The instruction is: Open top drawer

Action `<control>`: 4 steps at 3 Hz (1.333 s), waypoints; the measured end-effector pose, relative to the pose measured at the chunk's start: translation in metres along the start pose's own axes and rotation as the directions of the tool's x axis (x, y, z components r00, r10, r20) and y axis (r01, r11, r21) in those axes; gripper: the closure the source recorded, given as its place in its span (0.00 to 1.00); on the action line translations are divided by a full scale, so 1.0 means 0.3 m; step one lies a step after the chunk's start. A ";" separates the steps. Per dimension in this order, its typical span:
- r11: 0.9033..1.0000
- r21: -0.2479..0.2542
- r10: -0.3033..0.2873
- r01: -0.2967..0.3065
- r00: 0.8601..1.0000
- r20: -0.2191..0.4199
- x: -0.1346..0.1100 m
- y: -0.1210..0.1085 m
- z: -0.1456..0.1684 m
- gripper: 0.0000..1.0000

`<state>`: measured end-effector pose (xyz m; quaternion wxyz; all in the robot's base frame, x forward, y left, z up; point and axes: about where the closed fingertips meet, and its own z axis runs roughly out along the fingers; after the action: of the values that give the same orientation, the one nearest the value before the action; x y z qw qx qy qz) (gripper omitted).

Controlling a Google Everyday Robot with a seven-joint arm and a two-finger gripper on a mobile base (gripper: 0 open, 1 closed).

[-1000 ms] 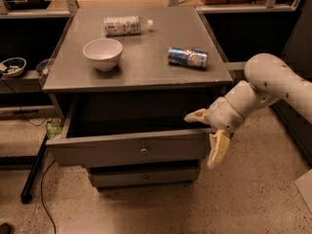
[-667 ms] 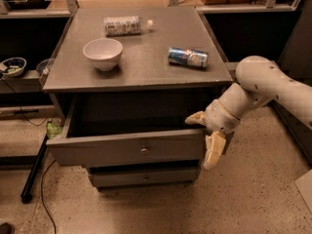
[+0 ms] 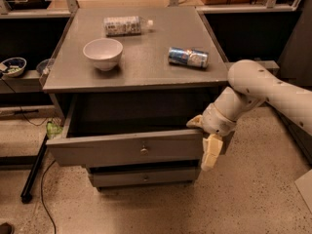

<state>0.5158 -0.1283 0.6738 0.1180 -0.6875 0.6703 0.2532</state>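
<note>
One gripper point(image 3: 204, 138), jaws apart, sits at the right end of the pulled-out top drawer point(image 3: 126, 147)

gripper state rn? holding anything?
Gripper: at the right end of the top drawer front panel, with the drawer standing pulled out. It is open, not gripping the panel.
</note>
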 end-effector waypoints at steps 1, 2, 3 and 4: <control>1.000 -0.006 0.012 -0.012 1.000 -0.017 0.007 -0.009 0.014 0.00; 1.000 -0.007 0.013 -0.013 1.000 -0.018 0.007 -0.010 0.015 0.25; 1.000 -0.007 0.013 -0.013 1.000 -0.018 0.007 -0.010 0.015 0.48; 1.000 -0.007 0.013 -0.013 1.000 -0.018 0.007 -0.010 0.015 0.72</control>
<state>0.5176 -0.1276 0.6683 0.1080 -0.6858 0.6749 0.2501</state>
